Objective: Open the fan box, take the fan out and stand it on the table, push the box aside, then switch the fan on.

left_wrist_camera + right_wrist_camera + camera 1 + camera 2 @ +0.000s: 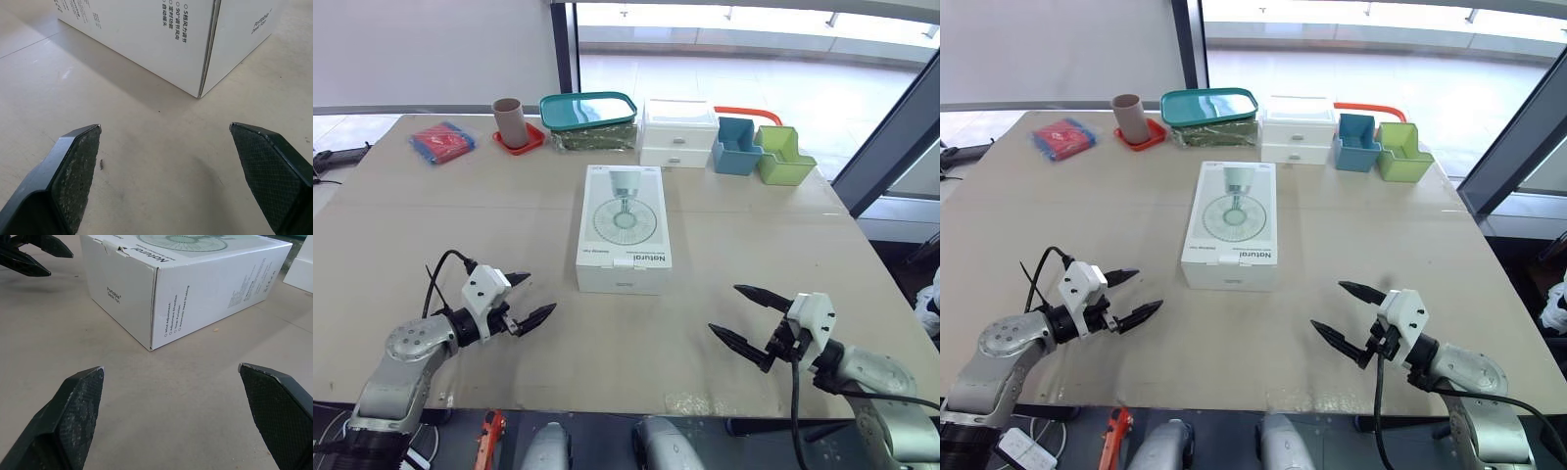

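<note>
The white fan box [624, 228] lies flat and closed in the middle of the table, a fan printed on its lid. My left gripper [526, 299] hovers open near the table's front left, a short way from the box's near left corner [199, 93]. My right gripper [747, 316] stands open at the front right, fingers pointing toward the box's near right corner [150, 346]. Neither gripper holds anything. The left gripper's fingertips [29, 249] also show in the right wrist view to the left of the box.
Along the far edge stand a red packet [441, 142], a brown cup on a red coaster [509, 121], a teal-lidded container [589, 119], a white drawer unit [678, 132], and blue [735, 147] and green [782, 156] bins. Bare table [460, 215] flanks the box.
</note>
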You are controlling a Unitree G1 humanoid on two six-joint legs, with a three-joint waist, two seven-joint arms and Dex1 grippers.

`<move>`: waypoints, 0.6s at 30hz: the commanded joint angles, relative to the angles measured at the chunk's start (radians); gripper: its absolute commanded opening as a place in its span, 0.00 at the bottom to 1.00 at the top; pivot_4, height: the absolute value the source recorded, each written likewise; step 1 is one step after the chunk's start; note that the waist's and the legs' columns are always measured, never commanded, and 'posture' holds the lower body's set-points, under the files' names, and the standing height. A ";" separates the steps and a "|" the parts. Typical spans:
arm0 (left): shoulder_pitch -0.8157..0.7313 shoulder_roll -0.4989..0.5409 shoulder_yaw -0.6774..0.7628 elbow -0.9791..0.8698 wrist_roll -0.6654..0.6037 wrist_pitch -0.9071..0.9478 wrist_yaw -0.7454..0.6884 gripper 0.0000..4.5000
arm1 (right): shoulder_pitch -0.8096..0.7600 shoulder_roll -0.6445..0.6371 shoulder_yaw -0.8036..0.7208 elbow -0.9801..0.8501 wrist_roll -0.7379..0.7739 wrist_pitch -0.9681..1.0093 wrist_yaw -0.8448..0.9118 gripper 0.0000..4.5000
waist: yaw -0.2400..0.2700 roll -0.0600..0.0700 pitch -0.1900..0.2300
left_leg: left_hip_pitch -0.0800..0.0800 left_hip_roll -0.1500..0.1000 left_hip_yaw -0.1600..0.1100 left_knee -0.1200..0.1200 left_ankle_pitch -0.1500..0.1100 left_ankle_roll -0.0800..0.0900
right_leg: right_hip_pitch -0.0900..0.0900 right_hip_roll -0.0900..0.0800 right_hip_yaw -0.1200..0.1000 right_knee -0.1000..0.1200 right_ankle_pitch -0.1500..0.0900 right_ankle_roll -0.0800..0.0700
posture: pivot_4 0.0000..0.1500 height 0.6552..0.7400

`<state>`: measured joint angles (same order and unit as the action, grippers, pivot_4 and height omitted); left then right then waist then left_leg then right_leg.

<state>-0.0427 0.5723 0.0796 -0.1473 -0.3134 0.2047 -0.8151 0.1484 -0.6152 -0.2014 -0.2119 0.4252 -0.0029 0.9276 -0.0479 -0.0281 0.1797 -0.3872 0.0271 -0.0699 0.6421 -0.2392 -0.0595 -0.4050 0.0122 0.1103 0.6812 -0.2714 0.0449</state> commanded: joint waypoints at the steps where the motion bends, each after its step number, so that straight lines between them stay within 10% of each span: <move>1: -0.003 0.009 0.008 -0.024 -0.011 -0.010 -0.009 0.99 | 0.003 -0.011 -0.014 -0.031 0.007 -0.008 0.004 1.00 | 0.000 0.000 0.000 | 0.000 0.000 0.000 0.000 0.000 0.000 | 0.000 0.000 0.000 0.000 0.000 0.000 | 1.00 1.00; 18: -0.011 -0.011 0.004 -0.019 -0.026 -0.033 -0.023 0.99 | 0.012 -0.016 -0.020 -0.002 -0.002 -0.029 0.024 1.00 | 0.000 0.000 0.000 | 0.000 0.000 0.000 0.000 0.000 0.000 | 0.000 0.000 0.000 0.000 0.000 0.000 | 1.00 1.00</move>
<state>-0.0401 0.5626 0.0736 -0.1517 -0.3341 0.1940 -0.8396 0.1555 -0.6206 -0.2015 -0.1941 0.4232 -0.0164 0.9521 -0.0479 -0.0281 0.1797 -0.3872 0.0271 -0.0699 0.6421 -0.2392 -0.0595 -0.4049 0.0123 0.1103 0.6812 -0.2713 0.0448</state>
